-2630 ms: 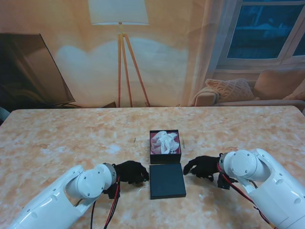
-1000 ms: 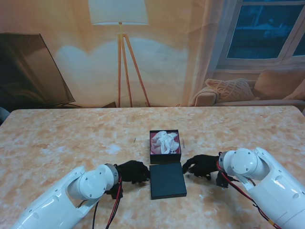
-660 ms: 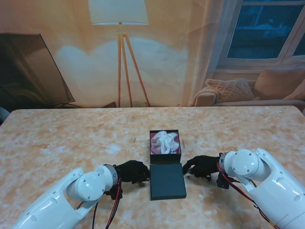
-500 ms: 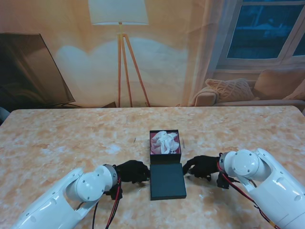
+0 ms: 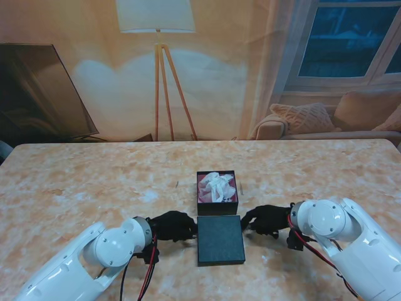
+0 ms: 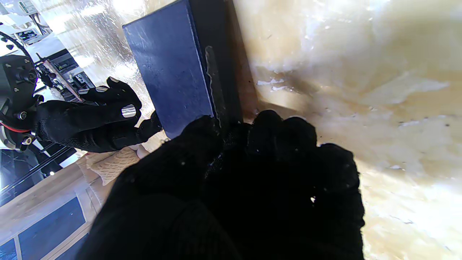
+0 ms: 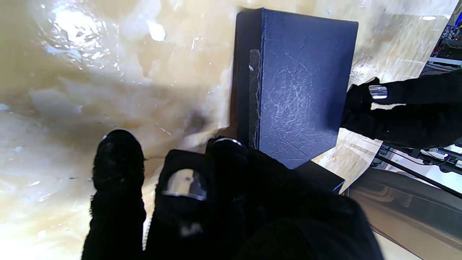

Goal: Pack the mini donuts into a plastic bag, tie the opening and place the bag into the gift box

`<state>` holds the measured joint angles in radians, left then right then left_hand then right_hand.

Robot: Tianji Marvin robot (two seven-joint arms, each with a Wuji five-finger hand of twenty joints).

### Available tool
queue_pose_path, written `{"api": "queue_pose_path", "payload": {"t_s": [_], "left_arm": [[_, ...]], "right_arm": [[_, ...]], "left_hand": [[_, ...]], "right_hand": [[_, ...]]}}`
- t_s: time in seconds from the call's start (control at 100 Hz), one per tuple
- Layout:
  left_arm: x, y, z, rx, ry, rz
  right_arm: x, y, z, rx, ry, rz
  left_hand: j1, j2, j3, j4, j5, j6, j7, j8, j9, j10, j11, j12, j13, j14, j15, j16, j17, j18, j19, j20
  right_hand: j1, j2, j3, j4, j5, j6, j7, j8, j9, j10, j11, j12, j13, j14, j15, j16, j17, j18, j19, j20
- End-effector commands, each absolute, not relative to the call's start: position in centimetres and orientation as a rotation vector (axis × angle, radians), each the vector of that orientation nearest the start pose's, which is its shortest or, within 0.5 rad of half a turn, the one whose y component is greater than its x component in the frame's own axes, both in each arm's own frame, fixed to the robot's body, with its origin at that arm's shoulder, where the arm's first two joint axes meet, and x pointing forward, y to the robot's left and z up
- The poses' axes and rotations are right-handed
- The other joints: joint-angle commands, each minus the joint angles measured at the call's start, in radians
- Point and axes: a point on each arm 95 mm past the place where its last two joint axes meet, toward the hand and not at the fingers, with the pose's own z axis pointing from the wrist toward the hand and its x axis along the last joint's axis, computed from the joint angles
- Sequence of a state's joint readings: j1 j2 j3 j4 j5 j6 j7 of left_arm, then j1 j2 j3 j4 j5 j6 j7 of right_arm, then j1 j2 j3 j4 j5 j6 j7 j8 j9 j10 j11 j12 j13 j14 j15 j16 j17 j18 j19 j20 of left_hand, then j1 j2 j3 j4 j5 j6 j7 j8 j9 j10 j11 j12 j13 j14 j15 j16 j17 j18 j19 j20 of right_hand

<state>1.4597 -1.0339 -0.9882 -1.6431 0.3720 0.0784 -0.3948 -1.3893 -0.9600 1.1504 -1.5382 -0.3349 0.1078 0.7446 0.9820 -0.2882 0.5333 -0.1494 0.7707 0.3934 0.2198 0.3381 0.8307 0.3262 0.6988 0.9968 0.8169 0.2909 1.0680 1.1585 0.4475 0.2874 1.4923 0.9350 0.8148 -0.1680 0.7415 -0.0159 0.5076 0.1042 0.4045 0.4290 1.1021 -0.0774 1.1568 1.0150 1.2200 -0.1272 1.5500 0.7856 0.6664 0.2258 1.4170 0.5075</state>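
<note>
You have the open dark square gift box point(image 5: 217, 193) with the crumpled white plastic bag point(image 5: 217, 185) inside it sitting mid-bench on the marbled beige bench point(image 5: 94, 182), and its flat dark blue lid point(image 5: 220, 239) lies just on the near side of it. Your left hand point(image 5: 173, 226) has curled fingers point(image 6: 267, 126) pressed at the lid's left edge, and your right hand point(image 5: 266, 220) touches the lid's right edge, fingers partly bent; both are starting to lift it
</note>
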Motion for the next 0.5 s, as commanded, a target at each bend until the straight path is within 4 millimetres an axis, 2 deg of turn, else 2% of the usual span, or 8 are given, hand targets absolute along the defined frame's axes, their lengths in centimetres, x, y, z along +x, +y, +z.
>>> {"api": "queue_pose_path", "payload": {"t_s": [0.0,0.49], "left_arm": [[36.8,-7.85,-34.2,-1.88,1.896,-1.658],[36.18,-7.65,-33.33,-1.834,1.924,-1.702]], "right_arm": [[40.08,-1.1,-34.04,-2.041,-1.953,-1.264],[39.4,-1.08,-33.17,-2.003,-1.955,-1.347]], "left_hand": [[0.006,0.024,0.01,0.025,-0.018,-0.07,-0.039,-0.011,-0.005,-0.035,-0.001,-0.004,0.0,0.036,-0.004,-0.014,-0.02,-0.011,-0.004,0.008],[0.004,0.025,0.011,0.025,-0.016,-0.068,-0.041,-0.009,-0.003,-0.035,-0.001,-0.006,0.001,0.034,-0.007,-0.015,-0.02,-0.011,-0.004,0.008]], "right_hand": [[0.023,0.017,0.054,-0.008,0.005,-0.15,-0.026,-0.028,0.02,-0.019,0.014,0.024,0.015,-0.016,0.012,0.037,0.009,0.007,0.001,0.02],[0.015,0.012,0.069,-0.007,0.02,-0.152,-0.022,-0.023,0.028,-0.022,0.018,0.024,0.023,-0.015,0.015,0.036,0.014,0.008,0.004,0.018]]}}
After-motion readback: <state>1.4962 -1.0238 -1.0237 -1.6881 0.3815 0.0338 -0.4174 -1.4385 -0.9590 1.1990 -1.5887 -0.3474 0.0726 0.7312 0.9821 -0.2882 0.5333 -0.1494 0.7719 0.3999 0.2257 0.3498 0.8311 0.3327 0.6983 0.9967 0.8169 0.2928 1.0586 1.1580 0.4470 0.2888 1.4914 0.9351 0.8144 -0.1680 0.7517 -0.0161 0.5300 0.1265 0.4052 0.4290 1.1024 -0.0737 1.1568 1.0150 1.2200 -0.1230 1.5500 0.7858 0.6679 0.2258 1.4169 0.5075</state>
